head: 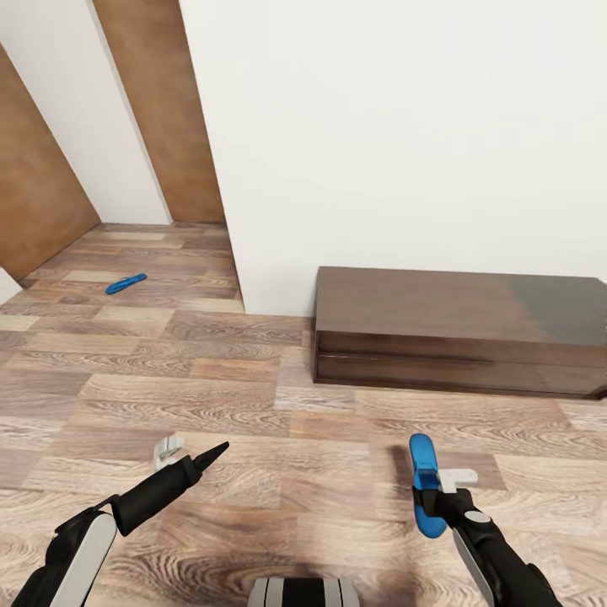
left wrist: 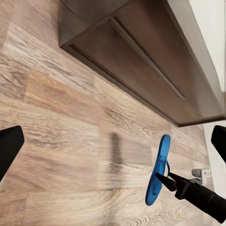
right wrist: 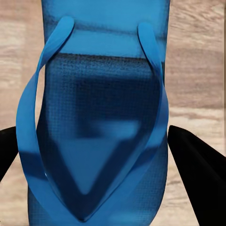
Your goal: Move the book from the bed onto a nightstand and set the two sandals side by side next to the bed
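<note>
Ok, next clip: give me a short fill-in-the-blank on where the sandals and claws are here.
1. The right claw holds a ____ sandal.
2. The second sandal lies on the ____, far off to the robot's left.
3. The left claw carries ____.
4. The dark cabinet stands against the ____ wall.

Missing words: blue; floor; nothing; white

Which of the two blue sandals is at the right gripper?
The near sandal, between the right gripper's fingers, before the dark cabinet. The other sandal lies far off on the floor by the white wall.
</note>
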